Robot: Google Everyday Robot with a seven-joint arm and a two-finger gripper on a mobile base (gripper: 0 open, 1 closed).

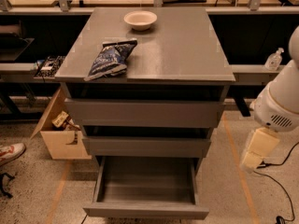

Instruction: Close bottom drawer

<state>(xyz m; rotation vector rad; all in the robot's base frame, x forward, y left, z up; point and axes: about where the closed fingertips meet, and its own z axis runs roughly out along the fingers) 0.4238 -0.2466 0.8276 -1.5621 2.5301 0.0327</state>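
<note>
One cabinet (187, 45) with three drawers, one bowl (140, 19), one chip bag (110, 59). The open bottom drawer (147, 185) lies at eight o'clock from the gripper (254, 155); its grip cannot be told.

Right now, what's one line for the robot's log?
bottom drawer: pulled open | gripper: low, right of cabinet, touching nothing | cabinet top: bowl, snack bag | closing: not done

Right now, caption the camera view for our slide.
Bottom drawer open; gripper hangs right of the grey cabinet.
</note>
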